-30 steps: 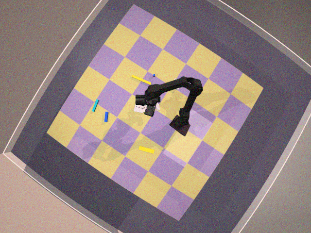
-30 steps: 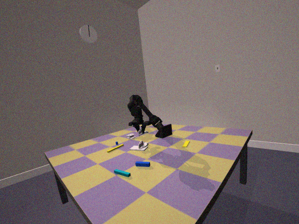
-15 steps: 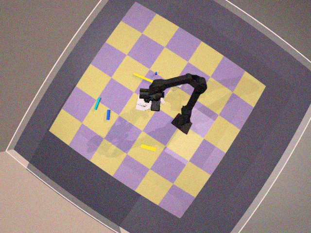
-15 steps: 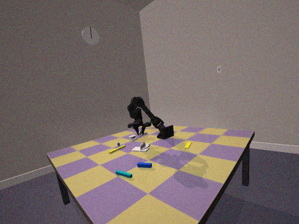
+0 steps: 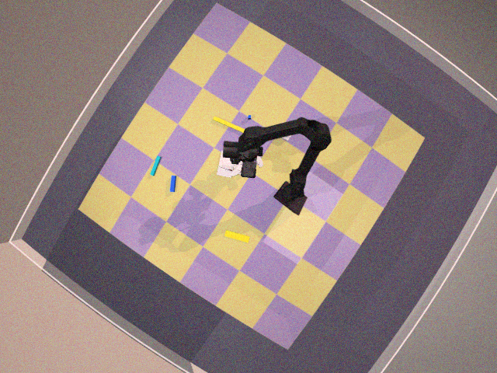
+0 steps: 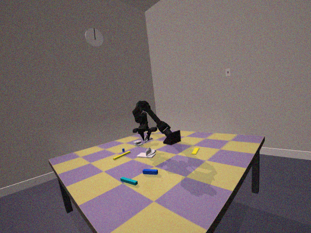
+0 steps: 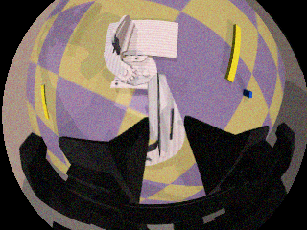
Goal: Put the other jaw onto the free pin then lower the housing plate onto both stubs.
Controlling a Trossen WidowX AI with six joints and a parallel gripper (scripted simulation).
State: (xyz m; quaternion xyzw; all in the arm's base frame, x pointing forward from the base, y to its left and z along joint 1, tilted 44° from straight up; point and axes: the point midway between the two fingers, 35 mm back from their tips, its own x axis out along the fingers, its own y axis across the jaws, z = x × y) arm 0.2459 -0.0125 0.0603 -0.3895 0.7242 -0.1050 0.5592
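The white base (image 5: 223,172) (image 6: 142,155) (image 7: 162,39) lies on the table. The fitted white jaw (image 6: 148,152) (image 7: 125,34) stands on it, its toothed round part beside the base's lower edge in the wrist view. My gripper (image 6: 145,140) (image 7: 167,121) is shut on the other white jaw (image 6: 146,138) (image 7: 165,107), held above the table. In the wrist view this jaw's far end reaches the base's near edge; whether they touch cannot be told. The free pin is not discernible. A white piece, apparently the housing plate (image 6: 137,142), lies apart behind the base.
A long yellow bar (image 5: 227,124) (image 6: 121,155) (image 7: 233,54) and small blue cube (image 5: 249,116) (image 6: 123,149) (image 7: 247,93) lie near the base. Teal (image 5: 155,165) (image 6: 129,181) and blue (image 5: 172,183) (image 6: 150,171) blocks lie farther off, as does another yellow bar (image 5: 237,236) (image 6: 195,151).
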